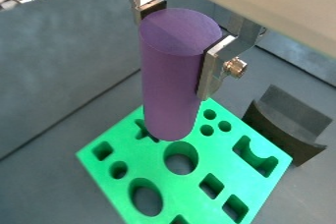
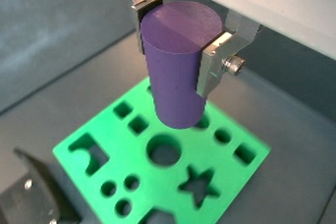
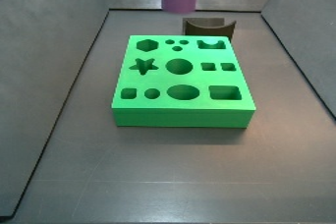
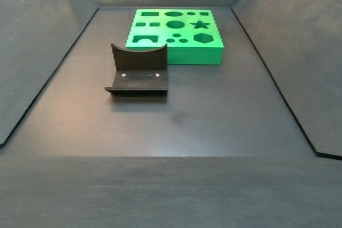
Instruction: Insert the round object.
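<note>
Purple round object [image 1: 174,71] sits between the gripper [image 1: 184,27] and its silver fingers [image 1: 218,59]; bright green block [image 3: 182,71], dark brown notched block [image 4: 138,69], grey floor [image 4: 174,132].

My two wrist cameras look steeply down past my gripper [image 1: 184,33]; both side views share the flat green cutout block [image 3: 184,95].

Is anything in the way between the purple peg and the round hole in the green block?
Nothing visible. The gripper holds the purple peg above the green block, and the round hole looks open and empty.
</note>
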Robot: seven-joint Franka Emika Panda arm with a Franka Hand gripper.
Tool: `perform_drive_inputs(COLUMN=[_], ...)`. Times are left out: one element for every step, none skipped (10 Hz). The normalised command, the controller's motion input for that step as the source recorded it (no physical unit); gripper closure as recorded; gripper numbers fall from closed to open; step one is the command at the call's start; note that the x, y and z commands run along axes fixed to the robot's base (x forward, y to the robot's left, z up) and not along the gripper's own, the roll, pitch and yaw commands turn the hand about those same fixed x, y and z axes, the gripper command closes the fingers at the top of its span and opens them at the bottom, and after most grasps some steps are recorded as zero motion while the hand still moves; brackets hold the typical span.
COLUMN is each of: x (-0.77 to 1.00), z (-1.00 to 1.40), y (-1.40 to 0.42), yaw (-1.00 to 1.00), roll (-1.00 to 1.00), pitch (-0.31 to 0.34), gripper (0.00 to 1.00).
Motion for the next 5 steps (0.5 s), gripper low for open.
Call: perform_drive_inputs(x=[0.00, 0.03, 0.15, 0.08, 0.00], z=[-1.00, -1.00, -1.00, -0.71, -0.57], y=[0.55, 0.27, 0.00, -0.03, -0.05], yaw=[0.00, -0.01, -0.03, 0.00, 0.05], roll=[0.13, 0.03, 0.09, 0.30, 0.37], pitch=[-0.004, 0.000, -0.044, -0.050, -0.036], gripper=[1.00, 1.00, 1.00, 1.00, 1.00])
